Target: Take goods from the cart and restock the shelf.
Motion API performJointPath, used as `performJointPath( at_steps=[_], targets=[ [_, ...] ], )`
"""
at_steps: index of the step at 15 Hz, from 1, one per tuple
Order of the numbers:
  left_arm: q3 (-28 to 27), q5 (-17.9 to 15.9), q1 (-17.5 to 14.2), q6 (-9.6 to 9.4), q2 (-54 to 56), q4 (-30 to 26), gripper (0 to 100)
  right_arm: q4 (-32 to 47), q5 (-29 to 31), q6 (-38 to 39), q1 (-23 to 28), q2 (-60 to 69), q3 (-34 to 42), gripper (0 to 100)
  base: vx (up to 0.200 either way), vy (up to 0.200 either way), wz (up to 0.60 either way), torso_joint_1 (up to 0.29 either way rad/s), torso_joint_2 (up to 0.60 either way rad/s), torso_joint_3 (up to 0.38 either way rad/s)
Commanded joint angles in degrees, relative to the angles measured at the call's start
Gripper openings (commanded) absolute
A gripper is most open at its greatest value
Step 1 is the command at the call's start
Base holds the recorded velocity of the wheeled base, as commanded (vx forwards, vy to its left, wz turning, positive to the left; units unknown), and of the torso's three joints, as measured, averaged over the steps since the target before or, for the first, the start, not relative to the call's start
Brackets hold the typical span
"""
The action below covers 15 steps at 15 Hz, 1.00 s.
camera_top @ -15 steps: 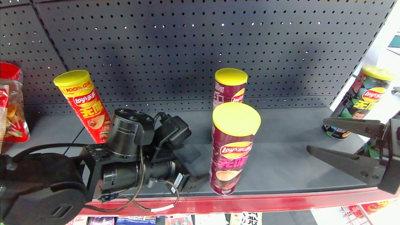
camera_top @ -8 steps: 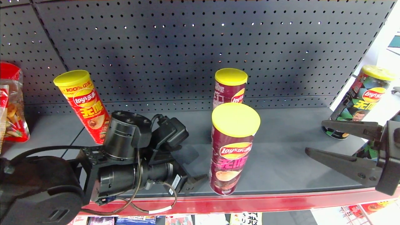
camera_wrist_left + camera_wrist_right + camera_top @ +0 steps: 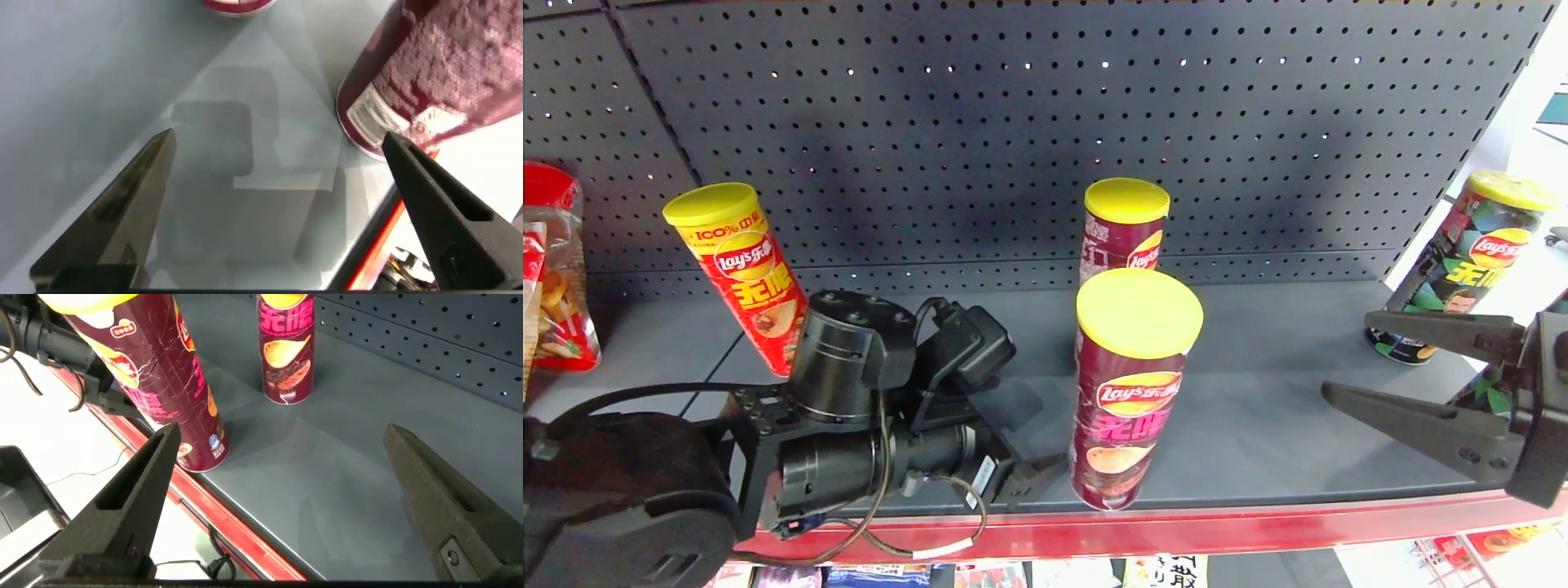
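Observation:
On the grey shelf (image 3: 1258,425) a purple chip can with a yellow lid (image 3: 1139,384) stands upright at the front edge, and a second purple can (image 3: 1125,224) stands behind it. My left gripper (image 3: 1033,441) lies low on the shelf just left of the front can, open and holding nothing. In the left wrist view its fingers (image 3: 278,137) straddle bare shelf, with the front can (image 3: 433,82) beside one finger. My right gripper (image 3: 1347,355) hangs open over the shelf's right part, apart from both cans (image 3: 163,384) (image 3: 286,347).
A red chip can (image 3: 739,273) stands at the back left near a snack bag (image 3: 547,269). A dark green can (image 3: 1462,261) stands at the shelf's right end. The perforated back panel (image 3: 1013,122) closes the rear; the red lip (image 3: 1176,531) marks the front edge.
My left arm has barely moved beside the front purple can. The right gripper and the cans have stayed almost still.

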<state>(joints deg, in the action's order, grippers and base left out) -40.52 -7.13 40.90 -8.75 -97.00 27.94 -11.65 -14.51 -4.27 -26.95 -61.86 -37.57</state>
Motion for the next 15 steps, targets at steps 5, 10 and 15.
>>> performJointPath(
  at_steps=[5, 10, 15],
  targets=[
    [-3.86, 0.01, 0.41, -0.12, -3.02, 0.01, 100, -0.04, 0.0, -0.04, -0.03, -0.11, -0.13, 100, 0.0, 0.0, 0.0, 0.0, 0.0, 0.0],
    [-2.81, 0.19, 1.02, 0.05, -2.49, 0.01, 100, -0.04, 0.0, -0.04, -0.03, -0.11, 0.31, 100, 0.0, 0.0, 0.0, 0.0, 0.0, 0.0],
    [9.32, 2.65, -1.96, 0.58, 12.54, -0.17, 100, -0.04, 0.09, -0.13, -0.03, 3.14, 5.14, 100, 0.0, 0.0, 0.0, 0.0, 0.0, 0.0]
  ],
)
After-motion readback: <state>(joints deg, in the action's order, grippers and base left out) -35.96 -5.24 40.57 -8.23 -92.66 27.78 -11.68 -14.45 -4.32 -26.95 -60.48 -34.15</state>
